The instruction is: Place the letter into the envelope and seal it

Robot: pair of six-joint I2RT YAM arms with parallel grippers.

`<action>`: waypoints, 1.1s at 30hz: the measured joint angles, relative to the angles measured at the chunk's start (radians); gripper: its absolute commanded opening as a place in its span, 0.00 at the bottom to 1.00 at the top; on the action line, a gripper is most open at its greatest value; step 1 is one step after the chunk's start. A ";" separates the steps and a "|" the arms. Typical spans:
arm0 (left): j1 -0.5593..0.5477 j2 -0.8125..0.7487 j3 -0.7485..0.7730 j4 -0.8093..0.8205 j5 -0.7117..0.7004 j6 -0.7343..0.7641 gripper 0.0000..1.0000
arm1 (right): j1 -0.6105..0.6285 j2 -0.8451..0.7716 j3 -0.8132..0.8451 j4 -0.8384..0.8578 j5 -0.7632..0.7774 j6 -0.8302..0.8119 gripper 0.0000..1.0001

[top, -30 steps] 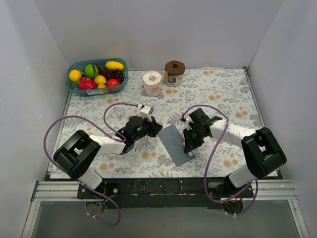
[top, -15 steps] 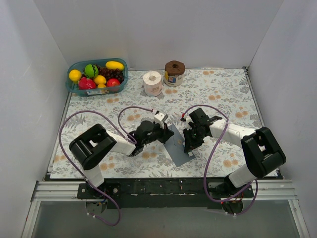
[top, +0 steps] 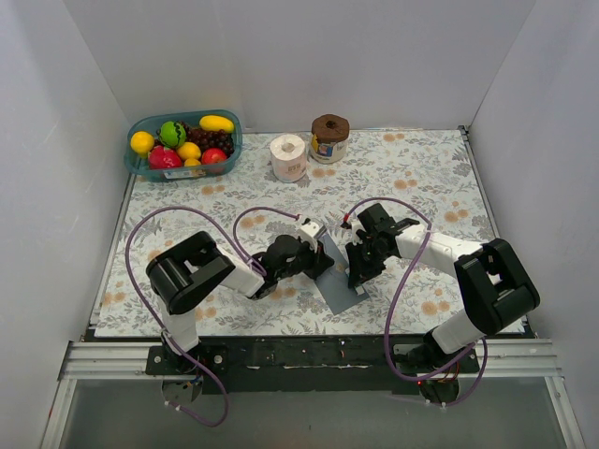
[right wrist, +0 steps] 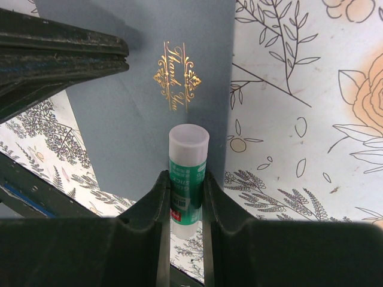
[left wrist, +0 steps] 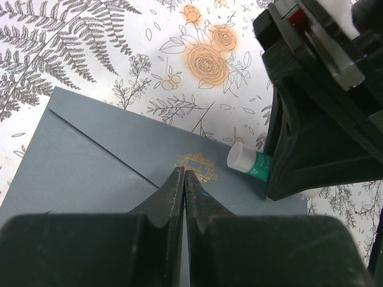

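The envelope (left wrist: pixel 90 164) beneath left gripper (left wrist: pixel 184 174), jaws closed.

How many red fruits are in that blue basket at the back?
2. The left red fruit lies at the basket's near-left side, the right red fruit at its near-right side; more could be hidden underneath.

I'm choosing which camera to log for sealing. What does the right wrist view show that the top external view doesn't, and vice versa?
Only the right wrist: a white-capped green glue stick clamped in the right gripper, and gold Thank You lettering on the envelope. Only the top external: fruit basket, paper roll and brown-lidded jar at the far edge. Both: the envelope and the shut left gripper over it.
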 measured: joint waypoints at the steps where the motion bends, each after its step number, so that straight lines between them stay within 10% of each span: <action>1: -0.001 0.001 0.002 0.002 0.000 0.000 0.00 | 0.000 0.000 0.000 0.000 0.000 0.000 0.01; 33: -0.081 0.074 -0.017 0.095 -0.082 -0.049 0.00 | 0.000 0.001 0.000 0.000 0.000 0.000 0.01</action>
